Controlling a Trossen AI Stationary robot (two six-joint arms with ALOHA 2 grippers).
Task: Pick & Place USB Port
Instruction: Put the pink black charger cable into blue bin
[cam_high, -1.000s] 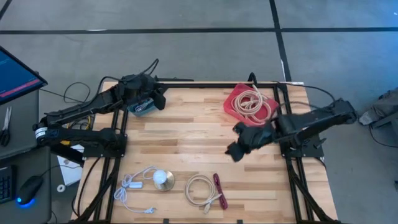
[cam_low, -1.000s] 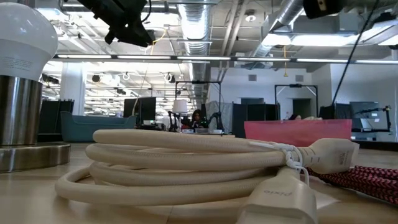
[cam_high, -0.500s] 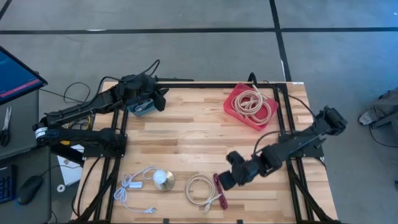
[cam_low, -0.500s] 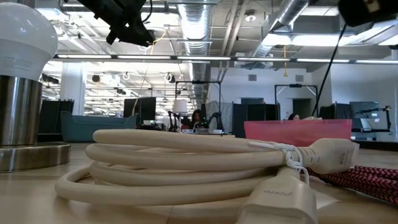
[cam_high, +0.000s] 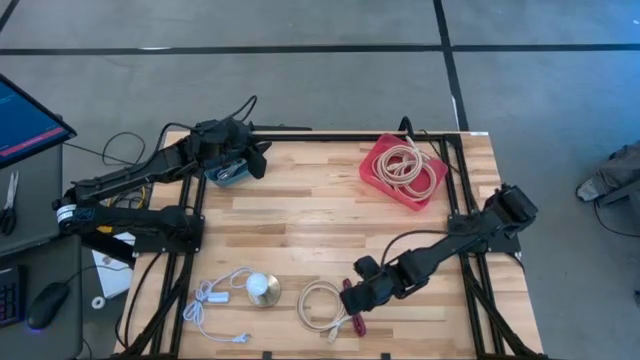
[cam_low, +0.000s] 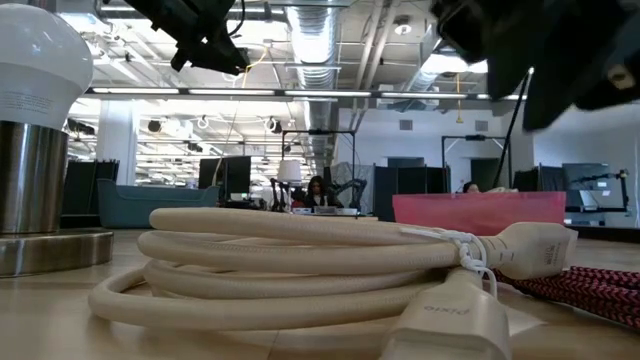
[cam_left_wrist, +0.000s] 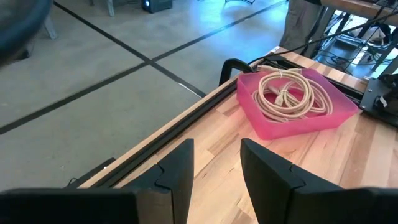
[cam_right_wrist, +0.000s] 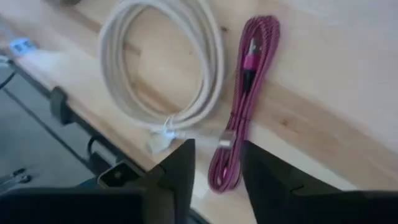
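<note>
Butcher-block table on a black frame, grey concrete floor around it. Right gripper is stretched out low over the near edge, directly above the magenta braided USB cable; its fingers stand apart with nothing between them, framing the cable's folded bundle in the wrist view. Looks like the approach step of a pick. Next move calls for a straight drop and a close across the bundle's narrow width, not its length.

Cream cable coil lies just beside the magenta one, its plug ends near the pick spot, so there's a risk of snagging both. Cream jacket looks smooth and rubbery, loose round loops; the magenta one is woven, folded flat and long.

Pink bin at the far right corner already holds another cream coil, so it's the likely drop target.

Left gripper is parked at the far left edge, fingers apart, empty.
</note>
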